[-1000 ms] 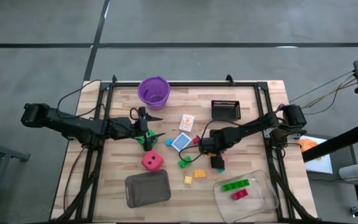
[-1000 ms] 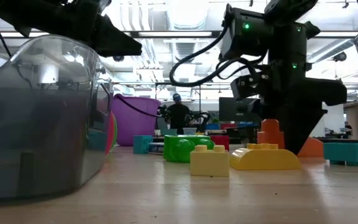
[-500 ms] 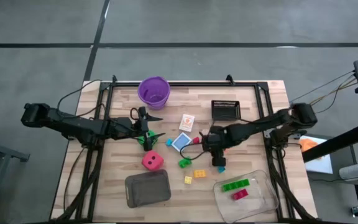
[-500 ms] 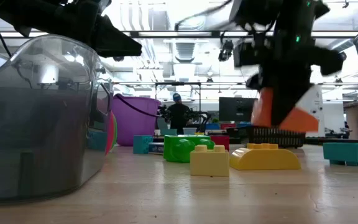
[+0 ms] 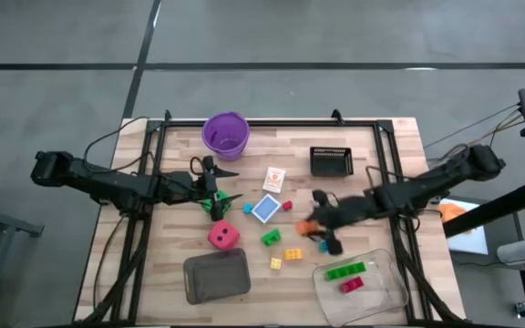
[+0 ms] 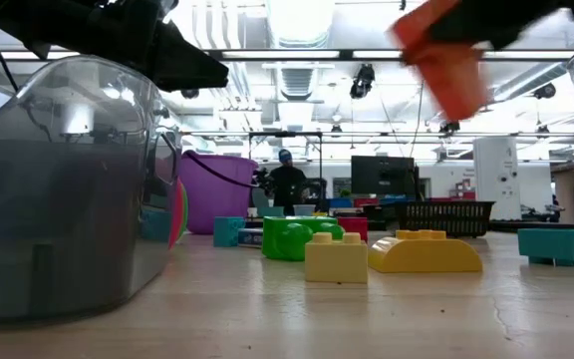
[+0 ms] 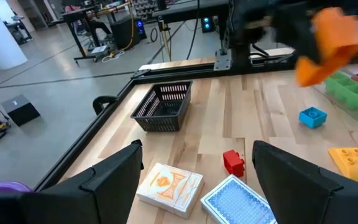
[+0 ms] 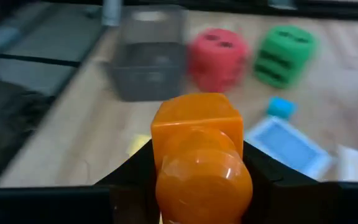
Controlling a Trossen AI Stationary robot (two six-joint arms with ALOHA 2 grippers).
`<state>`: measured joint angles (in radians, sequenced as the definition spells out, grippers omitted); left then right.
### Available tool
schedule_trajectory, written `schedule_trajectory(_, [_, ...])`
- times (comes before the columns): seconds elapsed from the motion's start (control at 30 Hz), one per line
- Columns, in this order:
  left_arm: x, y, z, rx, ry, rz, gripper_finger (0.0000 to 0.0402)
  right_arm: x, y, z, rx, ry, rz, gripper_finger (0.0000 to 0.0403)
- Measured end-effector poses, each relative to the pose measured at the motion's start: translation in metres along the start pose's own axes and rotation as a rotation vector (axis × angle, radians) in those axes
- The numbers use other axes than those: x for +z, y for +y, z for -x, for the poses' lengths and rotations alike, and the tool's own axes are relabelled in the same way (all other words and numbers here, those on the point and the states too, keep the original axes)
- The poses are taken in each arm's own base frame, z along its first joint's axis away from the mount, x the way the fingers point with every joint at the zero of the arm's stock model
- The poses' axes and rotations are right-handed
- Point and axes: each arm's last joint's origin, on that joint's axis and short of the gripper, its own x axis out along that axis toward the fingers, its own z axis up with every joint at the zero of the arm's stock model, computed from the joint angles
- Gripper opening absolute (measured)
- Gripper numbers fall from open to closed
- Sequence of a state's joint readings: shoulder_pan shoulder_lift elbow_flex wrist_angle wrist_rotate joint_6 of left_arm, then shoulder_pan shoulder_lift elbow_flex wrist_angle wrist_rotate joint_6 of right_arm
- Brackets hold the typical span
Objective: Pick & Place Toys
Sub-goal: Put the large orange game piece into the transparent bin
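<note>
The right tool is clenched on an orange brick, carried clear of the wooden bench; from above it hangs over the bench's right half, just off the rim of the clear tray in the near right corner; that tray already holds a green brick and a red brick, so the lift looks meant to bring the orange piece over the tray wall for a drop among them; the low camera shows the brick high in the air, well above the pieces on the wood.

The left tool waits with its fingers spread and nothing between them, over the left middle of the bench, right above the green die, perhaps ready for that toy.

Toys not yet gathered lie around the centre: a red die beside the grey tray at the near edge; a green brick, two yellow bricks and a blue brick; two picture cards and a small red brick nearer the middle.

A purple cup and a black basket stand along the far edge, apart from the sorting.
</note>
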<state>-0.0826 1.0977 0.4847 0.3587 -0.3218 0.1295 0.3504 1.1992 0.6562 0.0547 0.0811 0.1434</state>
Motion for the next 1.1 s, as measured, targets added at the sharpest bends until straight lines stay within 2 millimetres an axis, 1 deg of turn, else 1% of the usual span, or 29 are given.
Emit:
schedule_trajectory(0.1, [0.0, 0.0, 0.0, -0.001, 0.004, -0.001, 0.0303, -0.011, 0.018, 0.012, 0.073, 0.008, -0.034, 0.0129])
schedule_trajectory(0.2, [0.0, 0.0, 0.0, -0.001, 0.004, -0.001, 0.0303, -0.015, 0.037, 0.026, 0.093, 0.054, -0.066, 0.0129])
schedule_trajectory(0.3, [-0.001, 0.0, 0.0, -0.001, 0.005, -0.002, 0.0303, -0.008, 0.057, 0.042, 0.13, 0.073, -0.085, 0.0129])
schedule_trajectory(0.37, [-0.001, 0.0, 0.0, -0.001, 0.008, 0.003, 0.0303, -0.005, 0.067, 0.05, 0.127, 0.118, -0.094, 0.0129])
schedule_trajectory(0.43, [-0.001, 0.0, 0.0, -0.002, 0.013, 0.003, 0.0303, -0.006, 0.077, 0.054, 0.101, 0.187, -0.101, 0.0129])
schedule_trajectory(0.57, [-0.002, 0.0, 0.0, -0.002, 0.016, 0.002, 0.0303, -0.012, 0.089, 0.052, 0.042, 0.32, -0.141, 0.0129])
schedule_trajectory(0.73, [-0.002, 0.0, 0.0, -0.003, 0.021, 0.0, 0.0303, -0.036, 0.098, 0.034, -0.042, 0.53, -0.172, 0.0129])
schedule_trajectory(0.87, [-0.002, 0.0, 0.0, -0.003, 0.021, 0.0, 0.0303, -0.046, 0.105, 0.024, -0.055, 0.611, -0.183, 0.0129])
schedule_trajectory(1.1, [-0.002, 0.0, 0.0, -0.002, 0.021, 0.001, 0.0303, -0.046, 0.114, 0.011, -0.082, 0.661, -0.197, 0.0132])
